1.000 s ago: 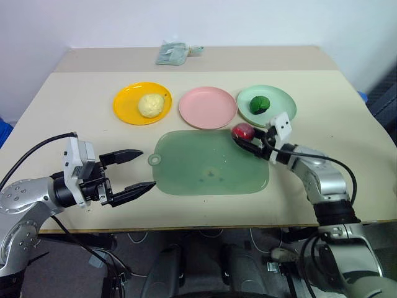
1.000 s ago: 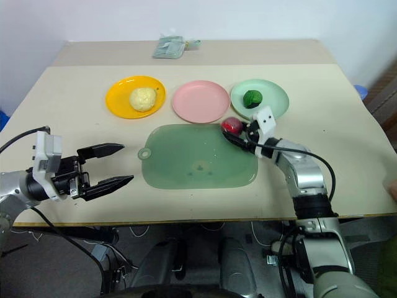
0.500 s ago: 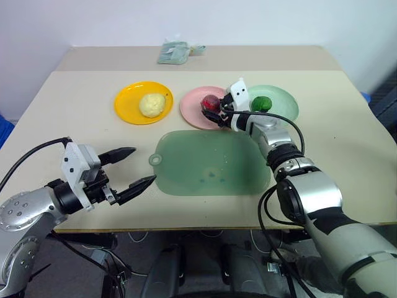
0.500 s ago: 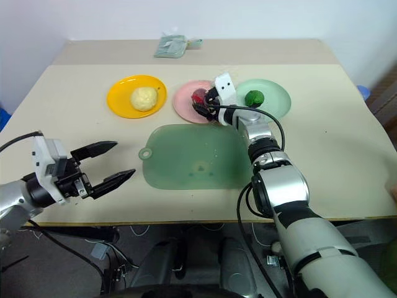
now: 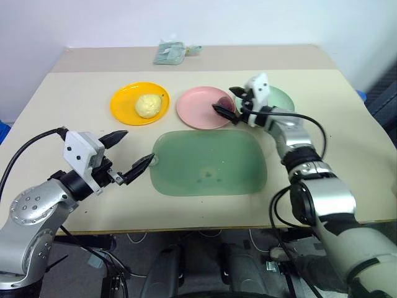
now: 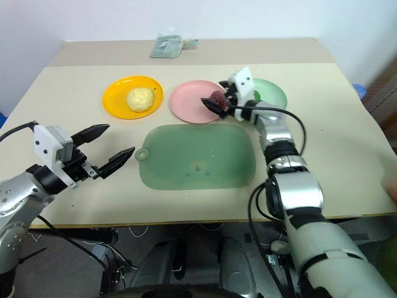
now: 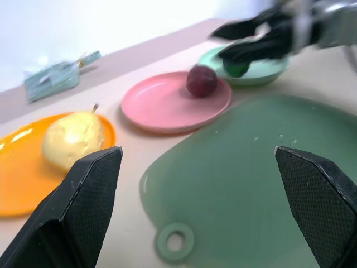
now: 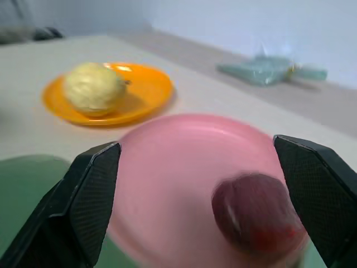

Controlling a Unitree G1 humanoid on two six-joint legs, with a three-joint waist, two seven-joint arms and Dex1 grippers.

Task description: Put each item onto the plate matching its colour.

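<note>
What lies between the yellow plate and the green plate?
The pink plate, with the red ball on it, in the right eye view.

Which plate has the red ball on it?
The pink plate, the middle one of the three. The red ball sits near its edge. The yellow plate holds a yellow lumpy toy, the green plate a dark green one.

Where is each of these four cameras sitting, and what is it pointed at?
Left and right eye views: on the head, looking down over the table; both arms show.
Left wrist view: on the left arm, looking between the open left claw toward the pink plate; its two fingers show.
Right wrist view: on the right arm, behind the open right claw; its fingers frame the red ball.
All views share the pink plate and the red ball.
</note>
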